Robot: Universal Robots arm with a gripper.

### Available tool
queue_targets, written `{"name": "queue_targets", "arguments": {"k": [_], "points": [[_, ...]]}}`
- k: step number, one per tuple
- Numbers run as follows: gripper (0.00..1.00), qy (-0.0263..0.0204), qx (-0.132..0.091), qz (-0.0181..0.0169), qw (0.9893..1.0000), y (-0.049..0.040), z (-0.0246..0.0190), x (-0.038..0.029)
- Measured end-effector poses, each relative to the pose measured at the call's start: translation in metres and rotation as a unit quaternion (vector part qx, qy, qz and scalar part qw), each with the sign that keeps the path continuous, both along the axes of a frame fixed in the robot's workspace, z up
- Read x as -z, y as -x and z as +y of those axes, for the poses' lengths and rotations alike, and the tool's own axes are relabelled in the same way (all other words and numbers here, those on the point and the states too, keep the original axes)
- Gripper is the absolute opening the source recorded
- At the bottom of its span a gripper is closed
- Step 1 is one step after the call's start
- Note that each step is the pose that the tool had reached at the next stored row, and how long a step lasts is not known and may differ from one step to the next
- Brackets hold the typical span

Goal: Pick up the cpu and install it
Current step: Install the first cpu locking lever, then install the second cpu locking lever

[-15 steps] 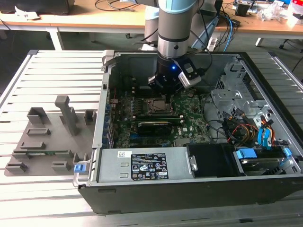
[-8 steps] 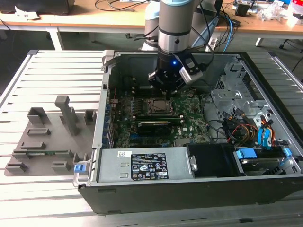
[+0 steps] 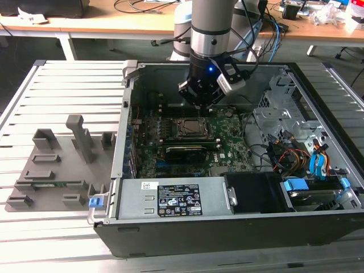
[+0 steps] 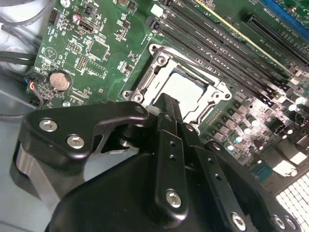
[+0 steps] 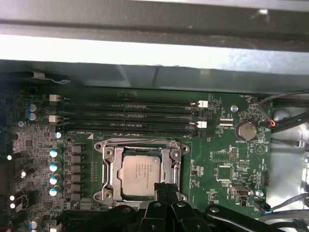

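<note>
A robot arm hangs inside an open computer case (image 3: 318, 91), its gripper (image 3: 200, 101) poised above the motherboard (image 3: 227, 151) and right over the socket (image 3: 186, 128). The cpu (image 5: 141, 174) lies flat in that socket's metal frame (image 5: 107, 169), pale top up, squared within it on every side that shows; in the second wrist view the cpu (image 4: 181, 87) shows just past the gripper's fingertips (image 4: 166, 102). The black fingers (image 5: 164, 189) come together to a narrow tip, pinched closed with nothing between them, at the chip's near edge; whether they touch it cannot be told.

Around the socket, room is tight. The memory slots (image 5: 130, 116) run in parallel rows just beside one side of the frame, a row of capacitors (image 5: 54, 166) lines another, and a coin battery (image 5: 246, 129) sits farther off, near loose cables (image 5: 287, 121). Beyond the memory slots rises the case's grey wall (image 5: 154, 58). Above the socket the case is open.

Outside the case, well apart from the socket toward the exterior view's left, a grey holder tray (image 3: 57, 165) sits on the slatted metal table (image 3: 62, 85).
</note>
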State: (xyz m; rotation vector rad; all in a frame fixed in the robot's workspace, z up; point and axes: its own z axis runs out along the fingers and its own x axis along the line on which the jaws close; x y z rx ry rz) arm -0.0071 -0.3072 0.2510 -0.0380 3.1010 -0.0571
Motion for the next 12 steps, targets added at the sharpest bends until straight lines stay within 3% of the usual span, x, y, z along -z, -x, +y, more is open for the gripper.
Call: {"name": "queue_targets", "arguments": {"k": [12], "points": [[0.11, 0.0001, 0.000, 0.0001, 1.0000, 0.0001, -0.0003, -0.0029]]}}
